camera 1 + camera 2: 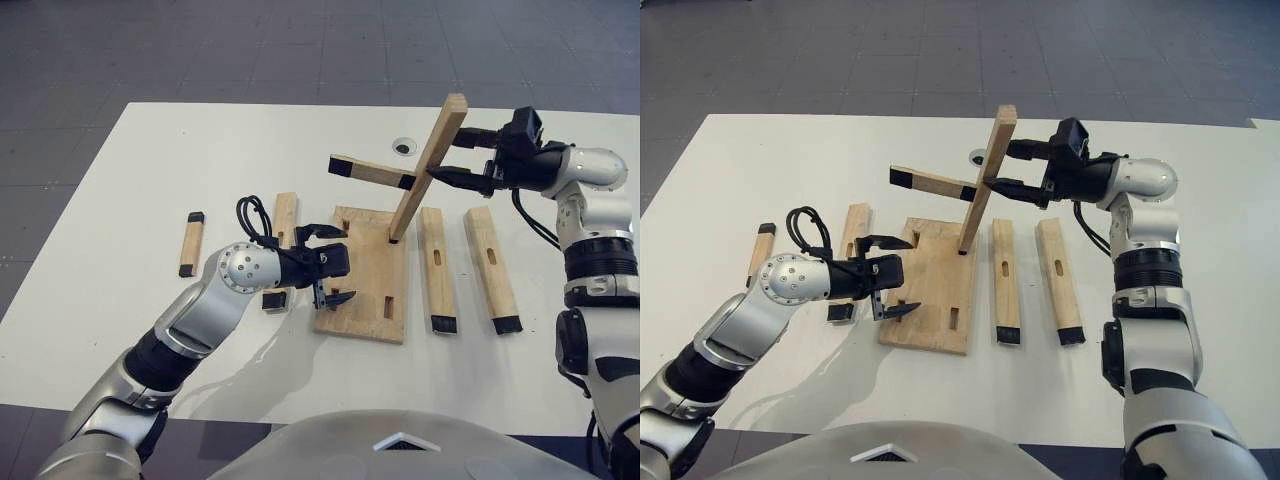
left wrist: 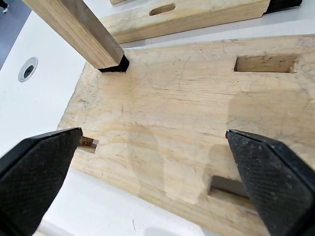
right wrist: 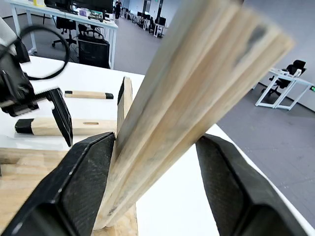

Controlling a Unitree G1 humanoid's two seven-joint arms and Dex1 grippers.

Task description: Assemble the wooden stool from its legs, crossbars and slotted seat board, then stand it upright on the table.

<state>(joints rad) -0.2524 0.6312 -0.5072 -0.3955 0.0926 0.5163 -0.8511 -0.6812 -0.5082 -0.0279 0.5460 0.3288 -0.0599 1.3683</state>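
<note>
The right gripper [image 1: 440, 158] clamps its jaws on a tilted leg [image 1: 412, 200] footed in the seat board's [image 1: 365, 280] far slot. The board lies flat in the middle of the tabletop [image 1: 150, 160]; the left gripper [image 2: 152, 140] hovers over its left edge, jaws open.

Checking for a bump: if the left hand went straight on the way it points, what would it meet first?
Probably the board: the open left hand points down at its left edge, though the gap to it is unclear.
</note>
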